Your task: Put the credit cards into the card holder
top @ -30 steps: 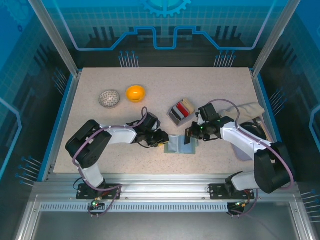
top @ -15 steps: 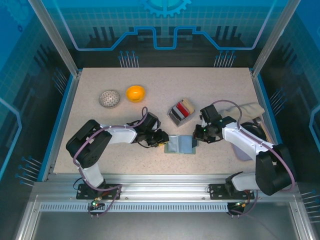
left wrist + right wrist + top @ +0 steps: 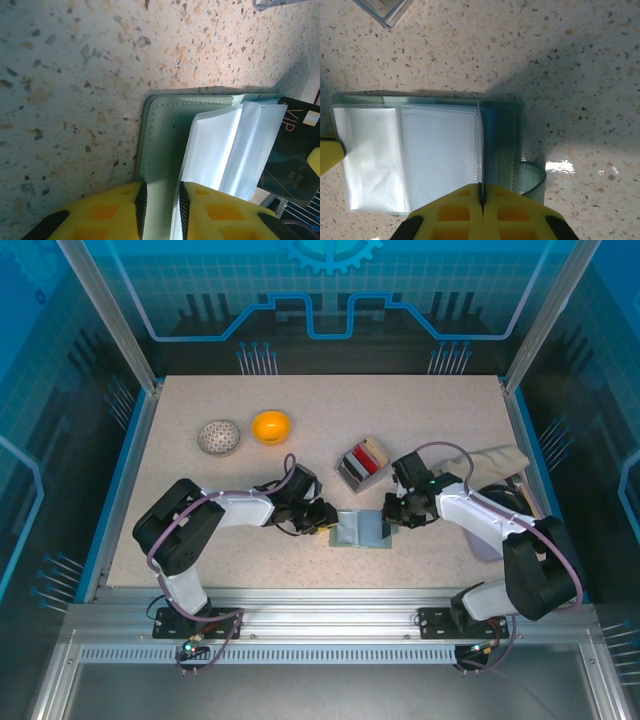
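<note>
The card holder (image 3: 360,532) lies open on the table, its clear pockets (image 3: 435,155) fanned out and its snap tab (image 3: 532,177) curling up at the right. My left gripper (image 3: 161,187) is closing on the holder's grey-green cover (image 3: 165,125), at its left side. My right gripper (image 3: 481,192) is shut on a black credit card (image 3: 292,150), held edge-on over the holder's right half, where it shows as a thin line (image 3: 479,145). More credit cards, red, black and tan, stand in a clear box (image 3: 362,462) behind the holder.
An orange bowl (image 3: 271,426) and a patterned ball (image 3: 219,437) sit at the back left. A beige cloth (image 3: 497,460) lies at the right edge beside my right arm. Open tabletop lies left of the holder and at the back.
My right gripper pulled slightly right with the black card, then came back left to the holder's right edge. The left gripper has kept its place at the cover.
</note>
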You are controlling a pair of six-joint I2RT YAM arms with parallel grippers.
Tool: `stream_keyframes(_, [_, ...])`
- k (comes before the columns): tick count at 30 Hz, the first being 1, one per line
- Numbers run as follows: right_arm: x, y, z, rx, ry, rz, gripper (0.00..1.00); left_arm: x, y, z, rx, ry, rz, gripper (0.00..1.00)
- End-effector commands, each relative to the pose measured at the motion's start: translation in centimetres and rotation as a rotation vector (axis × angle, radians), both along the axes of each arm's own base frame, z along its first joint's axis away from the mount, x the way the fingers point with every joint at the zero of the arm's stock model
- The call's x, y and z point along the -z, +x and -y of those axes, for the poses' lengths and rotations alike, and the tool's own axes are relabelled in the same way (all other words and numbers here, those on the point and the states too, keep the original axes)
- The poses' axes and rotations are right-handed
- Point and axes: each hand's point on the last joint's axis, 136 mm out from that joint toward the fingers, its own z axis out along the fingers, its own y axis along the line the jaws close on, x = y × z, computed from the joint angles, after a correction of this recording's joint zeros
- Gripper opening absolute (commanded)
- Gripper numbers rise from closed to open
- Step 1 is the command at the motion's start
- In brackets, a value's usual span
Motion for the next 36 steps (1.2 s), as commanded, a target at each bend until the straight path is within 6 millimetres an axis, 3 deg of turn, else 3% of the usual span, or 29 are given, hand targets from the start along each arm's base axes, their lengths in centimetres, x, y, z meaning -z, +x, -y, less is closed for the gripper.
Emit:
stream_keyframes(1, [0.2, -0.1, -0.5, -0.005, 0.006, 0.000, 0.00, 1.0, -0.8, 0.1, 0.035, 0.018, -0.042, 0.28])
stream_keyframes(7, [0.3, 0.1, -1.5, -0.023, 0.020, -0.012, 0.00, 1.0, -0.7, 0.2, 0.039, 0.015, -0.046, 0.28])
stream_keyframes(12, [-1.9, 0.2, -1.7, -0.036, 0.005, 0.031, 0.00, 1.0, -0.8, 0.2, 0.040, 0.017, -0.047, 0.27])
stream_keyframes(13, [-3.2, 0.9, -1.9, -0.036, 0.011, 0.060, 0.00, 1.0, -0.8, 0.2, 0.040, 0.018, -0.045, 0.27])
stream_keyframes(20, [-4.5, 1.1, -4.3, -0.068, 0.113, 0.077, 0.01, 0.9, -0.7, 0.3, 0.037, 0.014, -0.039, 0.26])
stream_keyframes(27, [-1.9, 1.5, -7.4, -0.070, 0.228, 0.016, 0.01, -0.3, -0.4, 0.0, 0.015, 0.005, 0.013, 0.30])
stream_keyframes(30, [0.2, 0.8, -6.9, -0.045, 0.212, -0.026, 0.01, -0.8, -0.3, -0.6, -0.011, 0.017, 0.042, 0.37])
stream_keyframes(32, [1.1, 0.7, -6.6, -0.034, 0.192, -0.041, 0.00, -1.2, -0.3, -1.1, -0.031, 0.021, 0.062, 0.48])
stream_keyframes(36, [1.9, 0.5, -6.4, -0.033, 0.190, -0.054, 0.00, -1.7, -0.2, -0.9, -0.024, -0.003, 0.084, 0.57])
